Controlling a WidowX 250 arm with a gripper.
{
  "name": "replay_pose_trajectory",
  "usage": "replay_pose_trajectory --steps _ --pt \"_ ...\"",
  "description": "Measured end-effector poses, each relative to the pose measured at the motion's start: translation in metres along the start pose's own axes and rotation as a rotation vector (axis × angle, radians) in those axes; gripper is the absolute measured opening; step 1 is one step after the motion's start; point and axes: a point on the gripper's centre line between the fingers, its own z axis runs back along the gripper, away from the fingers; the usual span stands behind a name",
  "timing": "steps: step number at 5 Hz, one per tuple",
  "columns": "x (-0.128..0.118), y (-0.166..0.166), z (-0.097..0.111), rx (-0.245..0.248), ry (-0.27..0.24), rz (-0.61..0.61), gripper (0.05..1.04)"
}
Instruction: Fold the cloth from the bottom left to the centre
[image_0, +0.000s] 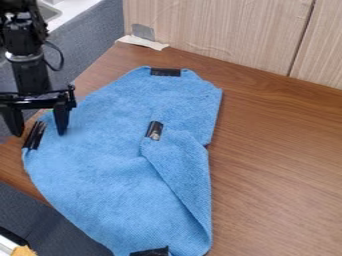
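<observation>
One open pincer (37, 134) hangs by the black-marked left corner of one blue cloth (100, 150), spread on the surface (280, 165) mostly rightward of it; stage: likely pre-grasp; next: lower, pinch corner.

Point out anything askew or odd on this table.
The blue cloth hangs past the table edge at lower left, as if laid askew. A ragged pale strip by the wood panel looks like a stray scrap.

The cloth (100, 155) lies on the table (280, 155), before the panel (220, 30).
</observation>
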Motion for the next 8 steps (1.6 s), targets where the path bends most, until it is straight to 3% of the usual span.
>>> replay_pose_trajectory --steps 1,3,4,5,6,7,8 --pt "0.002 -0.002 -0.002 -0.031 0.004 -0.027 0.947" --pt "0.001 -0.005 -0.003 -0.044 -0.012 -0.056 0.369" --pt "-0.001 -0.007 -0.002 -0.058 -0.022 -0.083 0.167" --pt "-0.004 -0.01 0.002 -0.067 -0.013 -0.113 0.082" --pt "-0.011 -0.027 0.008 -0.052 0.025 -0.18 0.073" --pt "-0.015 -0.048 0.028 -0.063 0.006 -0.232 0.073" --pt "-0.023 -0.08 0.051 -0.105 -0.028 -0.326 0.073"
